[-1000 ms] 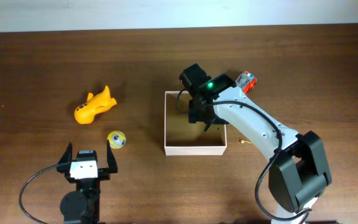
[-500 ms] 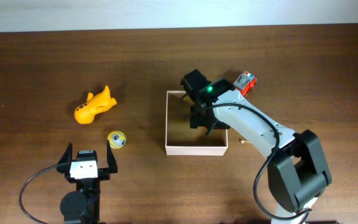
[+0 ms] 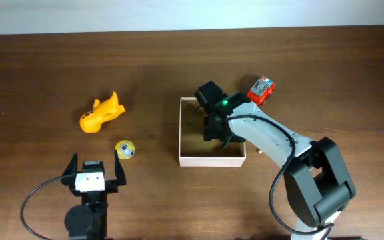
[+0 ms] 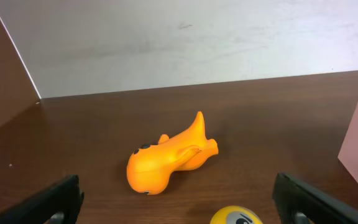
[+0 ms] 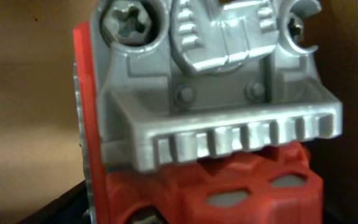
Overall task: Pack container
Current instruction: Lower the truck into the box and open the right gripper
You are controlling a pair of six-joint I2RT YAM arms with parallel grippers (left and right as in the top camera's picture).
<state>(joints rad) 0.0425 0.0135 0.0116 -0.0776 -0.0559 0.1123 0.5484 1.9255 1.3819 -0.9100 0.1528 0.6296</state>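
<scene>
The container (image 3: pixel 209 161) is seen right of the tabletop's (image 3: pixel 45 67) middle, its thin white walls framing a tan inside. The right hand (image 3: pixel 217 131) is lowered into it near the far wall, with the arm stretched across the right-hand rim. In the right wrist view a red and grey toy (image 5: pixel 204 124) fills nearly the whole frame against the tan cardboard. No finger can be made out around it, so it cannot be told whether the toy is clamped or already let go.

A second red toy (image 3: pixel 261 89) lies on the tabletop just beyond the container's far right corner, close beside the arm. Well to the left an orange toy (image 3: pixel 102 113) and a yellow ball (image 3: pixel 125 149) are left unpacked. The left hand (image 3: pixel 96 167) is parked near them with its fingers spread wide and nothing between them.

The step in hand is judged to be the placing of the red and grey toy. The main risk is posed by the light, thin-walled container. If the right hand is lifted at a slant, a finger could be caught on the far wall and the box dragged or tipped. If the toy is not fully released, it could be carried back out. The second red toy could be knocked away by a sideways sweep of the arm.
</scene>
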